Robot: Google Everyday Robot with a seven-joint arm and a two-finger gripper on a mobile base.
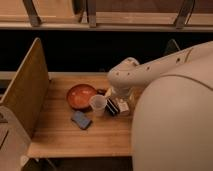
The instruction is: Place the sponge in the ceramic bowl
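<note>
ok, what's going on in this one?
A one-armed robot is working at a wooden table. Its end effector hangs low over the table's right side, close to the striped box and the plastic cup. The sponge lies flat on the table, on the camera side of the ceramic bowl, not yet in it.

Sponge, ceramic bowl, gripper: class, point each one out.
sponge (81,120): camera view, middle of its top face.
ceramic bowl (81,96): camera view, bare inner floor.
gripper (118,101): camera view, lower end, right of the bowl.

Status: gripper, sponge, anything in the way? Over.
Gripper low at the box, beside cup. Sponge flat on table, in front of bowl, not held. Cup stands by bowl's rim.
</note>
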